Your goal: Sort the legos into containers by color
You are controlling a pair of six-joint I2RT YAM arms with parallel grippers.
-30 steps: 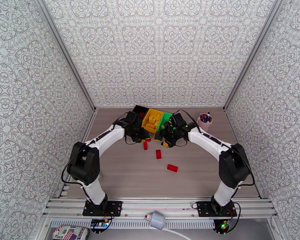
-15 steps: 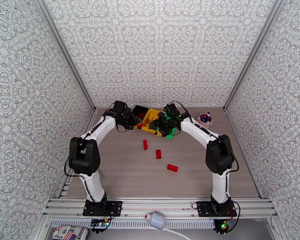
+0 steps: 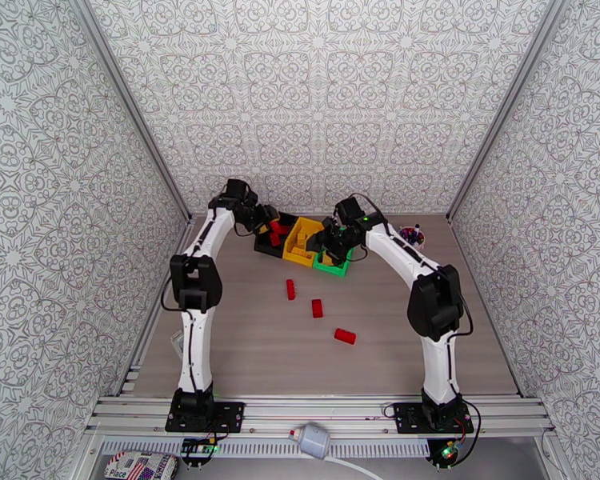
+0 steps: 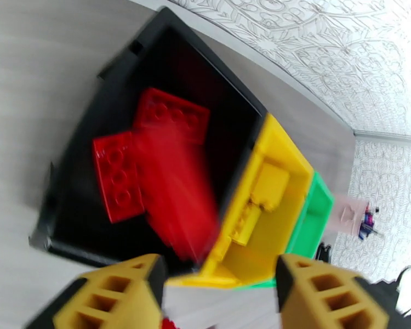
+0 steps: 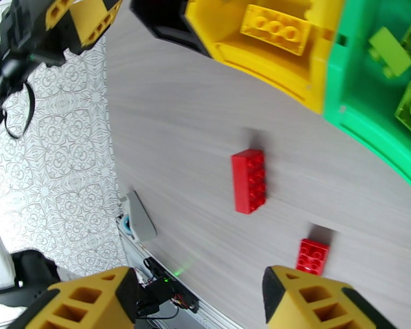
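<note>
Left fingers (image 4: 123, 286) apart over black bin (image 4: 68, 248), reds inside. Right fingers (image 5: 309, 297) apart, empty, above green bin (image 5: 345, 89). Nearest red lego (image 3: 290, 290) lies on the table (image 3: 244, 354) toward me, long axis left-right. I judge the right arm nearer.

White arms (image 3: 194, 346), blk joints (image 3: 194, 283), yellow tool fingers (image 5: 315, 297)

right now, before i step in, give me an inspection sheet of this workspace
surface: wood-grain table, no spills seen
job's things: three red bricks loose on table; black bin holds red bricks, yellow bin several yellow bricks, green bin light green bricks
clutter: pink cup right of the bins
claws: left claw open above black bin; right claw open, empty, above table by green bin
cables: black leads on the arms
surroundings: patterned walls, metal rail at near edge
</note>
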